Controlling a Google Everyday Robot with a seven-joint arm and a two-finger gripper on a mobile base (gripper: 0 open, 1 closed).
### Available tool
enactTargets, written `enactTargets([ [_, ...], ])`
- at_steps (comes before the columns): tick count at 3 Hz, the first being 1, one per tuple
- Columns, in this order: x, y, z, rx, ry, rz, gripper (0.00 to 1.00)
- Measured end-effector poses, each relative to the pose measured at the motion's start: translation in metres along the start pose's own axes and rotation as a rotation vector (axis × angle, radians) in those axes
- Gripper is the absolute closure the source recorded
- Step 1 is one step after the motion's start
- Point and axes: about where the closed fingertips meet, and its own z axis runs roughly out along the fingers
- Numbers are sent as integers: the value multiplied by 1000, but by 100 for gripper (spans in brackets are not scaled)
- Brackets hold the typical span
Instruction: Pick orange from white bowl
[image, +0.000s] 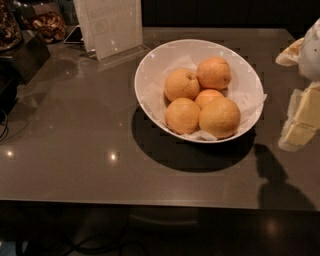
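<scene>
The white bowl (150, 67) is wide, shallow and lined with white paper. It stands on the grey-brown counter, right of centre. Five oranges lie in it. The orange (219, 117) is the largest of them and sits at the front right of the bowl. The other oranges lie near it: one (183, 115) to its left, one (207, 96) partly hidden behind it, and two (182, 84) (214, 73) at the back. My gripper (299, 122) is white and pale yellow. It hangs at the right edge of the view, to the right of the bowl and apart from it, holding nothing.
A clear sign holder (112, 27) stands behind the bowl to the left. Dark containers with snacks (45, 25) are at the back left corner. The counter's front edge (150, 205) runs across the lower view. The gripper's shadow (272, 172) falls on the counter at front right.
</scene>
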Motion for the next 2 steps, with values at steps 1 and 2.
enactTargets([
  [1,0,0,0,0,0,0,0],
  [2,-6,-9,-1,8,-92,43,0],
])
